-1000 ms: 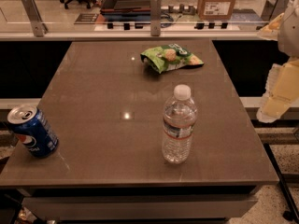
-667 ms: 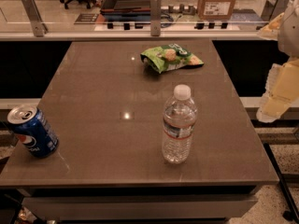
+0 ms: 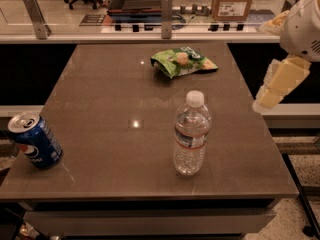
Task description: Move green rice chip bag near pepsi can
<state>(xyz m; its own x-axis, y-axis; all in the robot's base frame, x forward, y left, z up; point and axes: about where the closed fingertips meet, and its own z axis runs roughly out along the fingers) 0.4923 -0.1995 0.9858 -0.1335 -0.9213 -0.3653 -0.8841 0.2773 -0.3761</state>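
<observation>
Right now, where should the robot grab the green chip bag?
Probably across the puffy middle of the green rice chip bag, from above: it lies flat on the table. The end effector hangs beyond the table's right edge.

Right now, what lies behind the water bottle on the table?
Behind the water bottle, farther back on the table, lies the green rice chip bag, in full view. The bottle covers the tabletop just behind it. The gripper hangs beyond the table's right edge.
</observation>
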